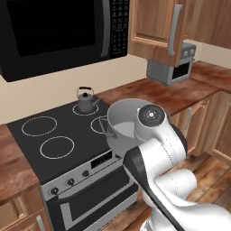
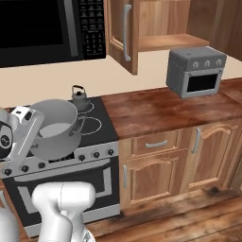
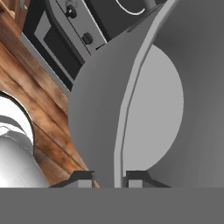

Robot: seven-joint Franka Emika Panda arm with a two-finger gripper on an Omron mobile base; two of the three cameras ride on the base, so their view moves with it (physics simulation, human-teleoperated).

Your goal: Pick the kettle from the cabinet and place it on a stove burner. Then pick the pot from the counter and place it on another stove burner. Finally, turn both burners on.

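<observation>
Stove [image 1: 31, 149]: black top, kettle [image 1: 85, 101] sits on a back ring.
Gripper [image 3: 109, 178]: pinching the pot [image 1: 122, 122] rim, pot held up.

Item count, stove area.
One kettle [image 1: 85, 99], one pot [image 1: 123, 124], one microwave [image 1: 58, 31], one toaster oven [image 2: 196, 71], four burner rings [image 1: 57, 146] on one cooktop [image 1: 27, 151]; six front knobs [image 2: 96, 154] visible.
</observation>
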